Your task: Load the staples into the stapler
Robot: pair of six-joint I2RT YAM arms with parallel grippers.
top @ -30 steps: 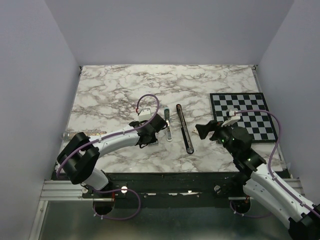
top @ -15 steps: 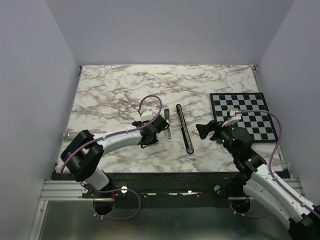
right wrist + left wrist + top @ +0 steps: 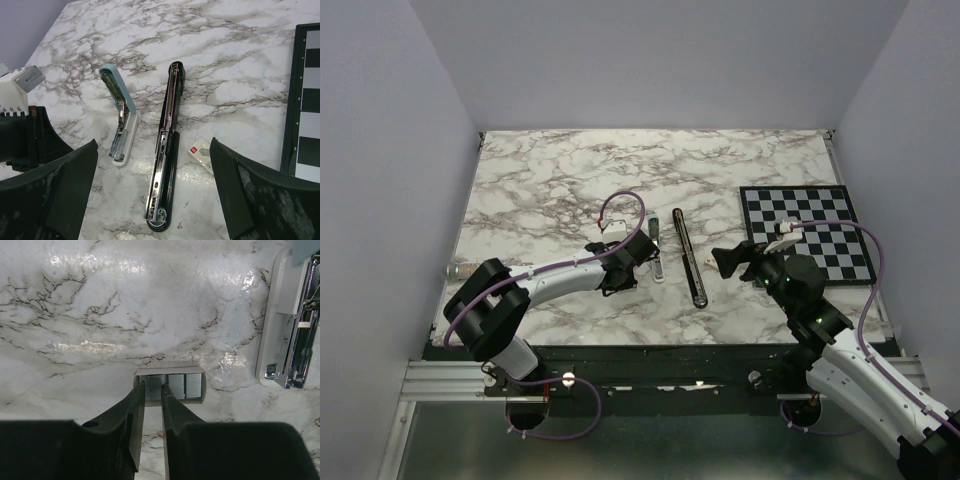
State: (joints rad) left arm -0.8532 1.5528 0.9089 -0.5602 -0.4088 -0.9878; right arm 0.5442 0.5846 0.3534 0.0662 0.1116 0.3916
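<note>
The black stapler [image 3: 688,258] lies opened flat mid-table, its silvery channel [image 3: 161,192] facing up. In the left wrist view a small open box [image 3: 170,371] holds several grey strips of staples [image 3: 193,385]. My left gripper [image 3: 153,390] [image 3: 622,265] reaches into the box, its fingers nearly together on either side of the leftmost strip. My right gripper [image 3: 153,141] [image 3: 728,261] is wide open and empty, hovering just right of the black stapler.
A white and light-blue stapler [image 3: 655,248] [image 3: 121,127] lies open between my left gripper and the black stapler. A small red-marked staple packet [image 3: 202,151] lies right of the black stapler. A checkerboard [image 3: 808,232] covers the right side.
My left arm has shifted slightly to the right and settled over the staple box. The right arm and both staplers have not moved.
</note>
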